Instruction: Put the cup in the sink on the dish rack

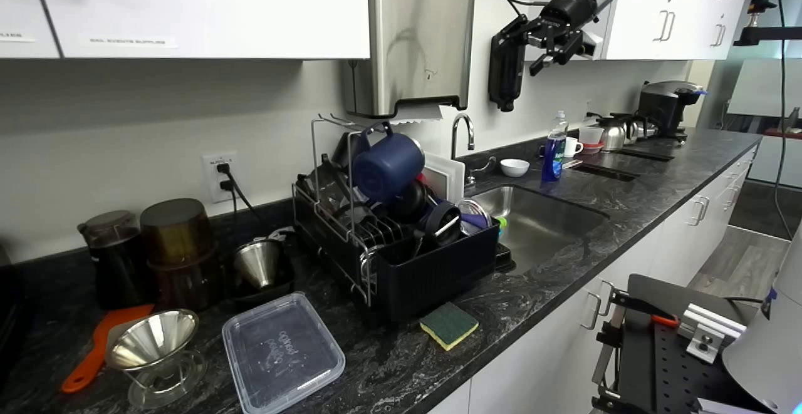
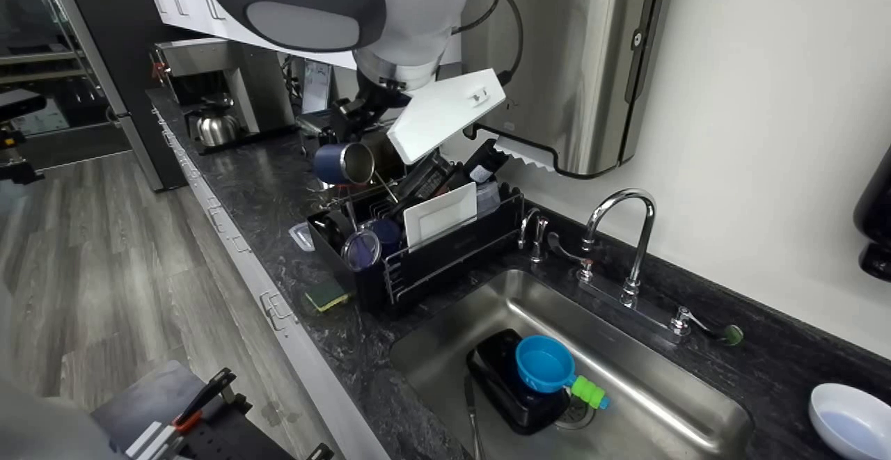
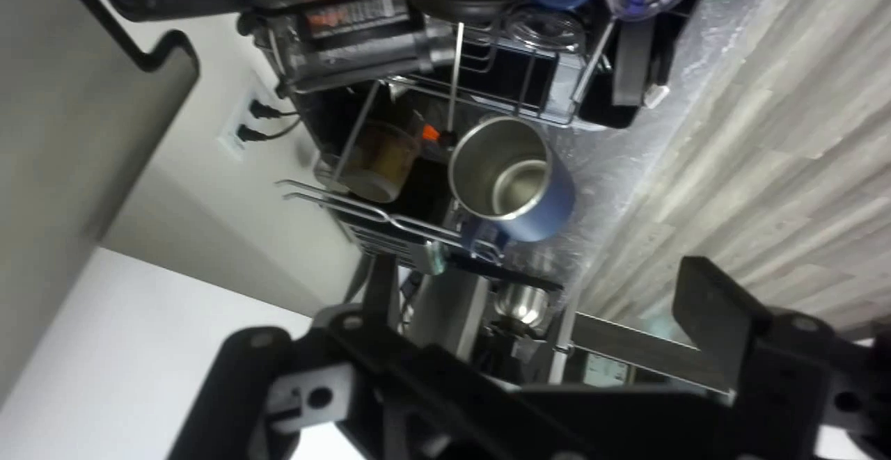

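Observation:
A dark blue mug (image 1: 388,165) hangs tilted on the upper wires of the black dish rack (image 1: 438,276), its handle at the wire hooks. The mug also shows in an exterior view (image 2: 330,163) and in the wrist view (image 3: 553,202), with its steel inside visible. The sink (image 2: 668,390) holds a blue cup-like scoop (image 2: 545,364) with a green handle, lying on a black container (image 2: 511,408). My gripper (image 1: 556,60) is raised, apart from the mug. In the wrist view my gripper (image 3: 541,272) has its fingers wide apart with nothing between them.
The rack is crowded with black bottles, lids and a white plate (image 2: 442,215). A steel towel dispenser (image 1: 423,32) hangs above it. The faucet (image 2: 644,237) rises behind the sink. A sponge (image 1: 449,325) and plastic lid (image 1: 282,354) lie in front. A white bowl (image 2: 853,418) stands beside the sink.

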`<state>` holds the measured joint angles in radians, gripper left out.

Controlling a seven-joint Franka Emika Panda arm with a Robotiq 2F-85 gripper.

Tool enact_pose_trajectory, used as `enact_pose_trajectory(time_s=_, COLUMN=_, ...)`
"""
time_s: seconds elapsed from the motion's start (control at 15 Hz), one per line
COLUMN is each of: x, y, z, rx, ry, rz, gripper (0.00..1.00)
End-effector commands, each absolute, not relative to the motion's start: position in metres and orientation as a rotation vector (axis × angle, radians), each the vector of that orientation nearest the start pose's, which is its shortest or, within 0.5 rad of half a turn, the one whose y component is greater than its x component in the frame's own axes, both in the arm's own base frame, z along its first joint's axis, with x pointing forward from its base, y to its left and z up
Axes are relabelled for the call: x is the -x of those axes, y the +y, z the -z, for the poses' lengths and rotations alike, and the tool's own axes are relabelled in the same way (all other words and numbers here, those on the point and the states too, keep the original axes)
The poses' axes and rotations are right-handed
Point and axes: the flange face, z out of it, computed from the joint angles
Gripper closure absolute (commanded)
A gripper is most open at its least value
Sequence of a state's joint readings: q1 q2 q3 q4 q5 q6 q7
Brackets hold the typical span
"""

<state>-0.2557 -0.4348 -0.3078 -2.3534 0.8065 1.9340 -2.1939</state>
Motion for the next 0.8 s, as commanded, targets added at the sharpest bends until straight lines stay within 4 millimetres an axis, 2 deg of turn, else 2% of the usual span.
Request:
enact_pose_trajectory(time_s=0.0, x=-0.385, y=-0.206, z=-0.508, rx=2.305, ry=-1.6, rz=1.336, gripper=0.0)
enact_pose_trajectory(time_s=0.2, x=-0.385, y=-0.215, z=-0.5, rx=2.518, ry=-1.56, rz=1.373, gripper=0.0)
enact_pose_trajectory(time_s=0.47, x=-0.382, y=-0.217, z=-0.48, rx=2.819, ry=-1.496, rz=1.282, gripper=0.0)
enact_pose_trajectory(time_s=0.6, x=-0.379, y=-0.212, z=-0.465, rx=2.904, ry=-1.436, rz=1.198, gripper=0.0)
enact_pose_trajectory(time_s=0.73, x=-0.377, y=-0.202, z=-0.449, rx=2.905, ry=-1.35, rz=1.117, gripper=0.0)
